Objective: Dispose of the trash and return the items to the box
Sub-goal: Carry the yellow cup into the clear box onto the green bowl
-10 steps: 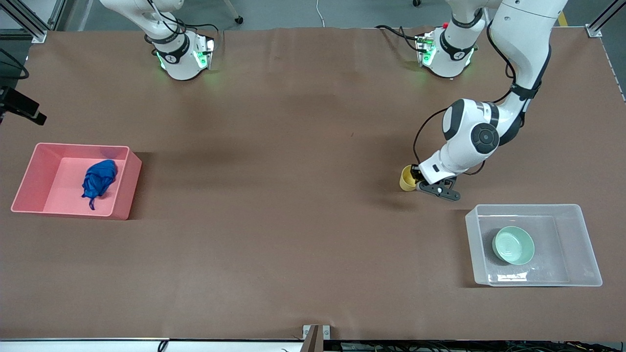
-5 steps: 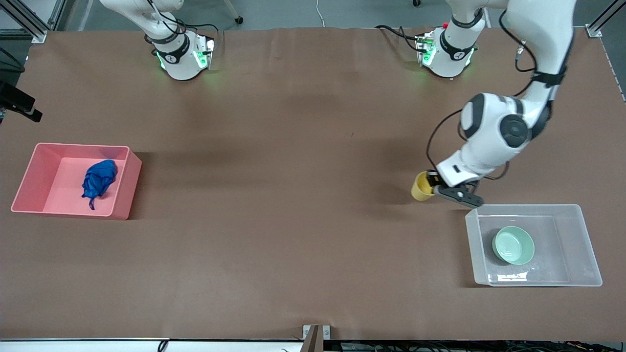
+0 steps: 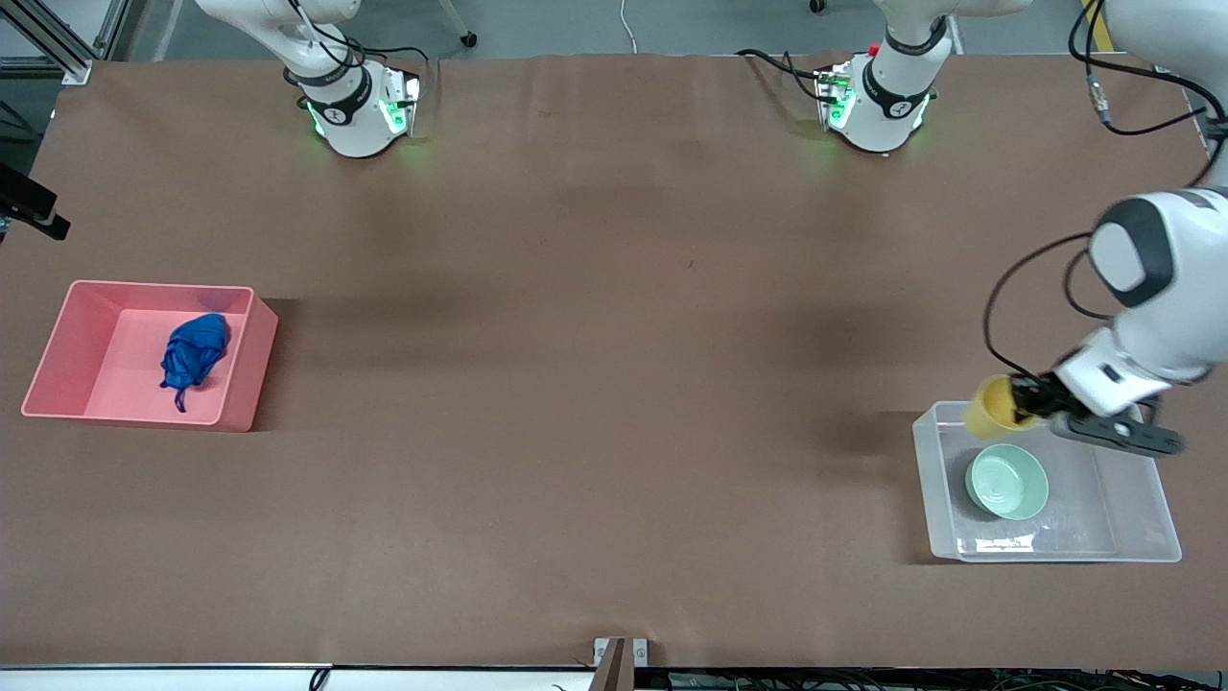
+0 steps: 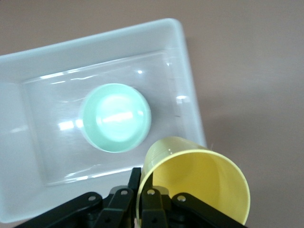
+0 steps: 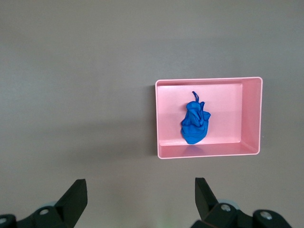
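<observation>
Left claw [image 3: 1031,411], clamped on the rim of the tilted yellow cup [image 3: 993,407], hangs over the corner of the clear box [image 3: 1151,523] at the left arm's end of the counter [image 3: 614,384]; the green bowl [image 3: 1006,482] lies in that box. Right claw [image 5: 142,202], spread wide and holding nothing, waits high above the pink bin [image 3: 247,379], where the blue trash [image 3: 195,352] rests.

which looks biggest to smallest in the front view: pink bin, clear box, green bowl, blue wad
1. Clear box, slightly larger than the bin.
2. Pink bin.
3. Green bowl and blue wad look about alike, so no ranking between them.
</observation>
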`<state>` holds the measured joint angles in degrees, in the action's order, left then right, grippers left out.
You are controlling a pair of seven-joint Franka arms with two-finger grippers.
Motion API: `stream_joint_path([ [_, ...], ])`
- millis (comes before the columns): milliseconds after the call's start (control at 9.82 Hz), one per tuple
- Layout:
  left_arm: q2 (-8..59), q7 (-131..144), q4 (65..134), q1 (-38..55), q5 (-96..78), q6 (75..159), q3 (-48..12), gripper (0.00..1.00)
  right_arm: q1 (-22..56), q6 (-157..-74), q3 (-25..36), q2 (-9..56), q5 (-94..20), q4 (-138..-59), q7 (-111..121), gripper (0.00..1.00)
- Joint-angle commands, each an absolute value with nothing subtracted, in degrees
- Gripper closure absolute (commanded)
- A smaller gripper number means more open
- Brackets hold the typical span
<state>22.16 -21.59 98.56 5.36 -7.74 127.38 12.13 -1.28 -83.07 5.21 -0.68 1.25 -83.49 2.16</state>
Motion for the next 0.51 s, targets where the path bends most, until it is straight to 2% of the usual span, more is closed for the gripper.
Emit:
stream_joint_path([
  [0, 34.2, -23.7, 88.9, 3.9, -7.6, 126.8, 14.5, 1.00, -1.5, -82.3, 5.2, -0.1, -0.3, -82.8, 2.3, 0.00],
  [204, 39.8, -24.1, 86.1, 3.2, -12.4, 128.0, 16.1, 0.99, -1.6, -82.3, 5.2, -0.2, -0.4, -83.2, 2.3, 0.00],
  [407, 41.8, -24.1, 86.2, 3.1, -14.1, 130.8, 16.2, 0.94, -1.7, -82.2, 5.2, -0.2, 0.3, -82.4, 1.0, 0.00],
])
